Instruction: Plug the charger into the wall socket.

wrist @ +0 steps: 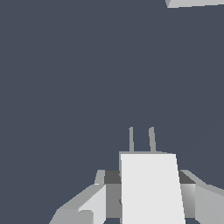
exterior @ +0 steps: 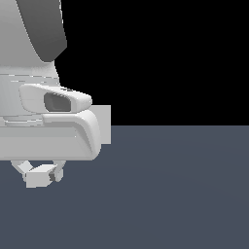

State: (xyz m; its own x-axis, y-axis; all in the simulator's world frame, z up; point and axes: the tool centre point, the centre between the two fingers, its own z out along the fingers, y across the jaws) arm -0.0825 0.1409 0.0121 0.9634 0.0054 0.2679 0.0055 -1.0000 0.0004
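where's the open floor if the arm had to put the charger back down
The gripper is shut on the charger. In the exterior view the dark floor is bare from the charger across to the exterior view's right edge. It is crowded only on the exterior view's left, under the arm, with the wall socket behind it.

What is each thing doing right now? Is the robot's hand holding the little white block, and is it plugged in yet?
Charger: held between the jaws, two prongs pointing forward, lifted off the floor, not plugged in.
Gripper: shut on the charger.
Wall socket: only an edge shows in the wrist view, apart from the charger, nothing in it that I can see.
Floor: flat, dark grey.
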